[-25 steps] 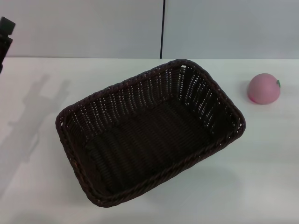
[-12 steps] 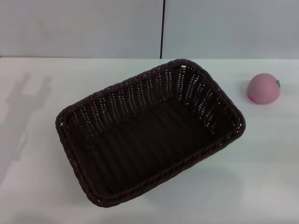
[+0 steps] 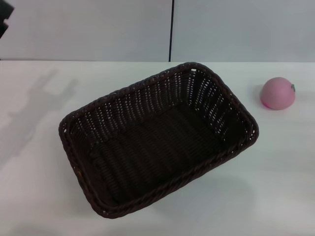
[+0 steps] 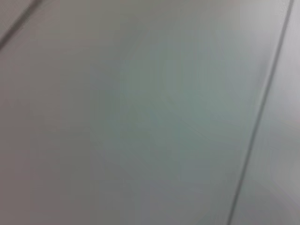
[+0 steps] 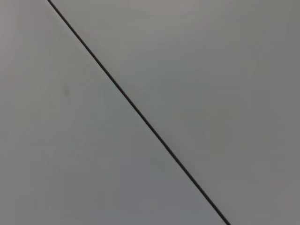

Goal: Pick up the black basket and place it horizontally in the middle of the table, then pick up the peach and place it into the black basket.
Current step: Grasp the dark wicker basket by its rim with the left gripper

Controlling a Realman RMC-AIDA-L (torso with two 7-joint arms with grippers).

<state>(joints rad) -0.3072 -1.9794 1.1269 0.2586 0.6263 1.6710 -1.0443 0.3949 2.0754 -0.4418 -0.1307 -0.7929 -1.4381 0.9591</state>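
On the white surface (image 3: 275,162), item one: the black basket (image 3: 157,140), a large rectangular woven wicker container, very dark brown-black, with rounded corners and a braided rim. Its side walls are open-weave, so the pale surface shows through them. It stands upright on its base near the middle of the surface, turned at a slant, one short end toward the far right and the other toward the near left. The interior holds nothing.

Item two: the peach (image 3: 278,93), a small round pink toy with a deeper magenta blush low on its side and a tiny green stem on the side turned away from the basket. It rests on the surface to the right of the basket's far short end, apart from the rim and not touching it.

Item three: a dark piece of the left arm (image 3: 4,17), visible only as a sliver well beyond the basket's left side, above the back edge of the surface. A soft grey shadow (image 3: 37,115) lies on the surface left of the basket.

Left gripper: spread open. Right gripper: out of sight.

Both wrist views show only a plain grey panel crossed by a thin dark seam (image 5: 140,117).
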